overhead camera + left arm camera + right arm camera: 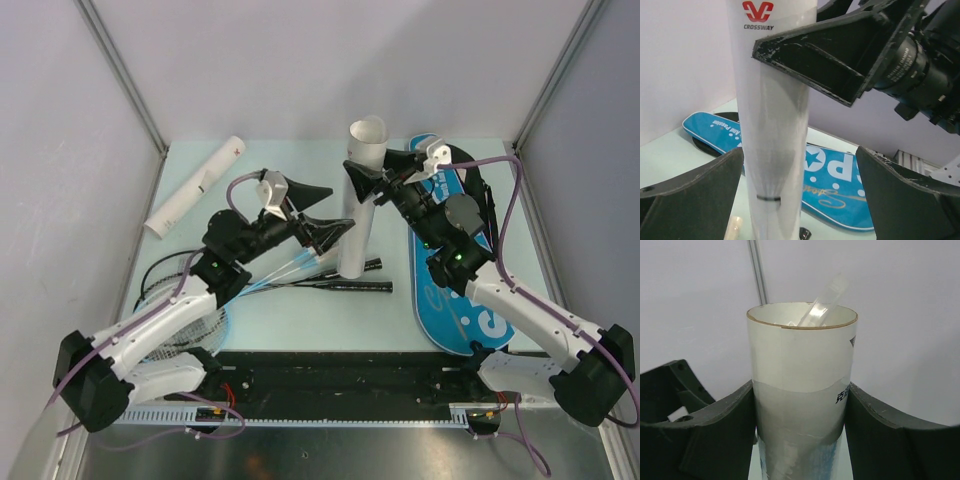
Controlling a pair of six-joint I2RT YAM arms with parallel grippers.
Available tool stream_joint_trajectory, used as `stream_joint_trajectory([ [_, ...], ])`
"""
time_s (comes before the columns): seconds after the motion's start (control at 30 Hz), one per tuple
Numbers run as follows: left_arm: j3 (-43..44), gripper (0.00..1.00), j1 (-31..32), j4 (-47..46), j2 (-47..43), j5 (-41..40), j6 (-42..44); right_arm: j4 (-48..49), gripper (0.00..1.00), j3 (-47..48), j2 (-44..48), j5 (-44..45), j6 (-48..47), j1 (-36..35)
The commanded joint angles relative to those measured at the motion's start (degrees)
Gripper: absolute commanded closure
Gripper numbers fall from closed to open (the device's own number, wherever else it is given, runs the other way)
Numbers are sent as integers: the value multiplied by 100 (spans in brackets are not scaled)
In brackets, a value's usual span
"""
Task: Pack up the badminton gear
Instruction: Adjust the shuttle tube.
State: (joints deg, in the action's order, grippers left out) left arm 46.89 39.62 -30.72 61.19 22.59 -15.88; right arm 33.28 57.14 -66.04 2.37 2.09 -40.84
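A long white tube (358,225) is held upright above mid-table. My right gripper (375,172) is shut on it near its open top; in the right wrist view both fingers press the tube (802,350), and a clear plastic strip (822,305) sticks out of it. My left gripper (340,210) is open just short of the tube lower down; the tube (772,100) is close to the left finger (700,195). A second tube (195,187) lies back left. Two rackets (180,300) lie front left. The blue bag (470,300) lies right.
The racket handles (350,287) lie across the table below the upright tube. The bag also shows behind the tube in the left wrist view (850,185). Grey walls enclose the table on three sides.
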Motion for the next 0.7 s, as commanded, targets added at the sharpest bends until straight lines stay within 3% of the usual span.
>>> stream_joint_trajectory([
  [0.0, 329, 0, 116, -663, 306, -369, 181, 530, 80, 271, 91, 9, 722, 6],
  [0.43, 417, 2, 380, -707, 1000, -782, 753, 777, 78, 209, -5, 176, 1083, -223],
  [0.57, 373, 9, 380, -707, 1000, -1002, 937, 768, 77, 148, 3, 237, 1083, -275],
  [0.67, 329, 26, 380, -707, 939, -1177, 1113, 794, 74, 95, 39, 246, 1074, -293],
])
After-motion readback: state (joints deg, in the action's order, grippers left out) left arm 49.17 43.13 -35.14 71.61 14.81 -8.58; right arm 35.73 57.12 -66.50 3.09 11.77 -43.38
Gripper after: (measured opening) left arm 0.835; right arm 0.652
